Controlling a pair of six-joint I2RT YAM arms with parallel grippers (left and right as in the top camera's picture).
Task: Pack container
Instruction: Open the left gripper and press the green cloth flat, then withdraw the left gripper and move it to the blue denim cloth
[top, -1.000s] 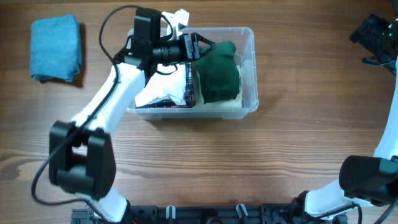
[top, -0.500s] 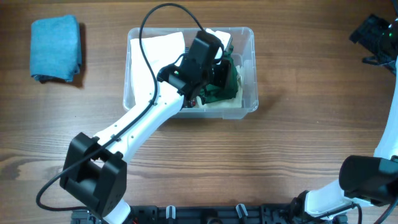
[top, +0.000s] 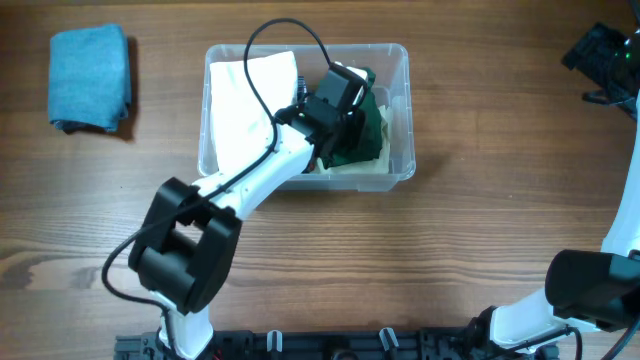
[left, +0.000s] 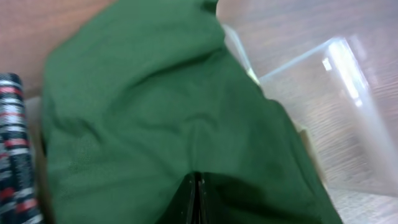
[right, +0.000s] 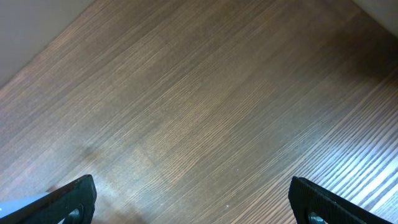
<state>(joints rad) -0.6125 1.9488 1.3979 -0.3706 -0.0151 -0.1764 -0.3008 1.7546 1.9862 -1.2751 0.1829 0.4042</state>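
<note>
Surface (top: 430, 260): wood grain, fills overhead view. L arm (top: 250, 185), white w/ black joints, runs from near edge, left of ctr, diagonally up to the container (top: 408, 110), wrist over its right half. R arm (top: 585, 285) sits at near-right corner and rises along right edge, well apart from everything else. The container is a clear plastic tub w/ rounded corners, by far edge, approx. ctr, long side parallel to that edge. Inside, left half: white sheet (top: 240, 100), fairly flat, reaching the tub's far-left corner. Right half: green cloth (top: 370, 135), bunched, a gap away from the right wall; pale layer shows under it along the near wall. Blue cloth (top: 90, 78), folded, at far-left corner of surface, well apart from the tub. Wrist view: strip of plaid fabric (left: 15, 155), red/black/white, just left of the green cloth. L fingers (left: 189, 205) together, tips sunk in a crease of the green cloth; can't tell if fabric is pinched btwn them. R fingers (right: 71, 196) wide apart, gripping nothing, over wood.
</note>
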